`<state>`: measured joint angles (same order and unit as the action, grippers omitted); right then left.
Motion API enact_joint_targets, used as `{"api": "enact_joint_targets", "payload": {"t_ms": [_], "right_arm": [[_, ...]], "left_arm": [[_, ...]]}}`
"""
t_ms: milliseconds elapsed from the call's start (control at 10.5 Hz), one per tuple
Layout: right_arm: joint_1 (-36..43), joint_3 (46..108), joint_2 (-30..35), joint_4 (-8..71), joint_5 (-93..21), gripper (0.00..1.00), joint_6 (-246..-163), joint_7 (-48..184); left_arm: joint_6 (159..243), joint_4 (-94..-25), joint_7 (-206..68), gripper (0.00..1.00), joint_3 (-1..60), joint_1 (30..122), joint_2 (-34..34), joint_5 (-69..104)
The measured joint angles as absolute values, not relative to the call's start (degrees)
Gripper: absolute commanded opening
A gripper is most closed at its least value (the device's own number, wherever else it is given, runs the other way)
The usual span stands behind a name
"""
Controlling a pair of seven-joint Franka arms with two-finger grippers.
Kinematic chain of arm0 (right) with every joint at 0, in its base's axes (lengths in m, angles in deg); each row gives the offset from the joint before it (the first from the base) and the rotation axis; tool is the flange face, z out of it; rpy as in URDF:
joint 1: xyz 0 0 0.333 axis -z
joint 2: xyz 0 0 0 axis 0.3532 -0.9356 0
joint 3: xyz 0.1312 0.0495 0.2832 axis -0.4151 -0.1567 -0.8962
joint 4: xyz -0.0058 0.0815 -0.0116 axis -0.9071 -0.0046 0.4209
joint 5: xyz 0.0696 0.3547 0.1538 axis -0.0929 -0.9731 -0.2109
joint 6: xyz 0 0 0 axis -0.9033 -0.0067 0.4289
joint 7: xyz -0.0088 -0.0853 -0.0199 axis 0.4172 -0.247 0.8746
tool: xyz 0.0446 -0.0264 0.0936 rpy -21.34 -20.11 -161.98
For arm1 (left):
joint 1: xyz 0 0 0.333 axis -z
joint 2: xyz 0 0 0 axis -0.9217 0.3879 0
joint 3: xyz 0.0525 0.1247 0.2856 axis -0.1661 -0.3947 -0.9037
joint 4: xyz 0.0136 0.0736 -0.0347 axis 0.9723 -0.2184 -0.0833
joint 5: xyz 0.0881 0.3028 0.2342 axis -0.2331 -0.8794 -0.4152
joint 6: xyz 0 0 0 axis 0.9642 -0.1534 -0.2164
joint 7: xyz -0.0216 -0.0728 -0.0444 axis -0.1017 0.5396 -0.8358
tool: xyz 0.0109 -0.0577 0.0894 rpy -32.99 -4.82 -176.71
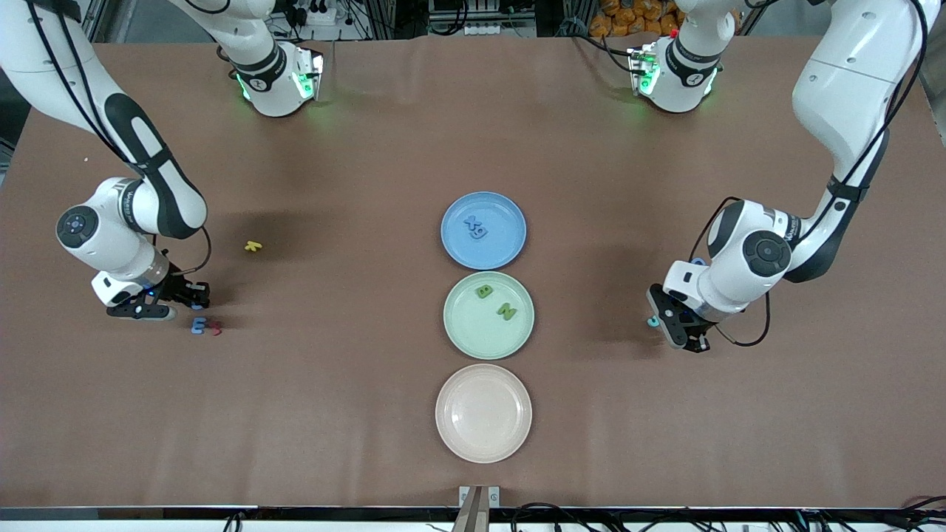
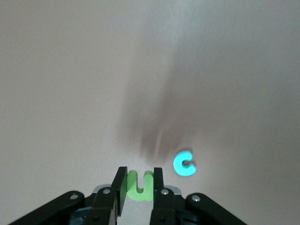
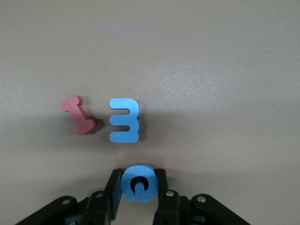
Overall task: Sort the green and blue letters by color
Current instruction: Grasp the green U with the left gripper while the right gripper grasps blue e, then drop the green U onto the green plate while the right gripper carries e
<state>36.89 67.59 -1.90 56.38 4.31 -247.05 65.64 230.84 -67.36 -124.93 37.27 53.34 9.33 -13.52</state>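
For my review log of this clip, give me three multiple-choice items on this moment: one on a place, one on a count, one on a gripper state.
1. Where does the yellow letter lie?
A. on the bare table
B. in the pink plate
C. in the blue plate

2. How many letters lie in the green plate?
A. none
B. two
C. four

3. What is the left gripper doing?
A. open over a plate
B. shut on a red piece
C. shut on a green letter

Answers:
1 A, the yellow letter rests on the table.
2 B, two pieces lie in the green plate.
3 C, the left gripper clamps the green letter.
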Motion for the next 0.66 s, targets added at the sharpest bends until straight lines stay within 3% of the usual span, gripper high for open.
{"api": "enact_joint_targets", "payload": {"t_ms": [284,664], "right_arm": [[36.9,67.51,-1.8,56.31,4.31,0.1,-246.96,65.6],[33.87,66.72,1.31,55.81,4.24,0.1,-241.84,71.31]], "left_arm": [[221.2,-61.94,-116.43,0.03,41.7,55.16,7.98,-8.39],[219.33,-58.21,-93.66,0.03,42.17,65.77,8.91,-7.94]]}}
